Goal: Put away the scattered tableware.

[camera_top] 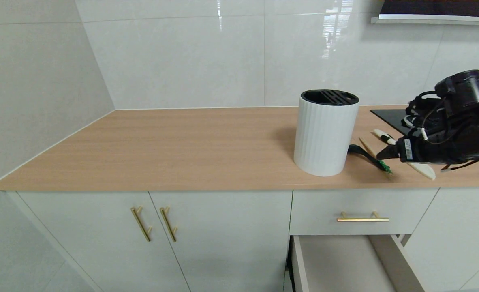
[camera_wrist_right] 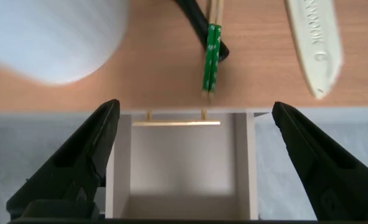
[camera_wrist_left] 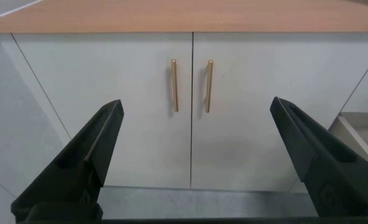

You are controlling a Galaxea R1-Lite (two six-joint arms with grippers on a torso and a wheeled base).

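Observation:
A pair of wooden chopsticks with green tips lies near the counter's front edge, across a black utensil. A white knife-like blade lies to the right of them, and a white and black handled piece rests farther back. The white ribbed holder with a black slotted top stands just left of them. My right gripper hovers open above the chopsticks' green ends, holding nothing. My left gripper is open and empty, low in front of the cabinet doors.
A drawer stands pulled open below the counter, under a shut drawer with a gold handle. A black cooktop lies at the back right. Two cabinet doors with gold handles face the left gripper. The counter is bare to the left.

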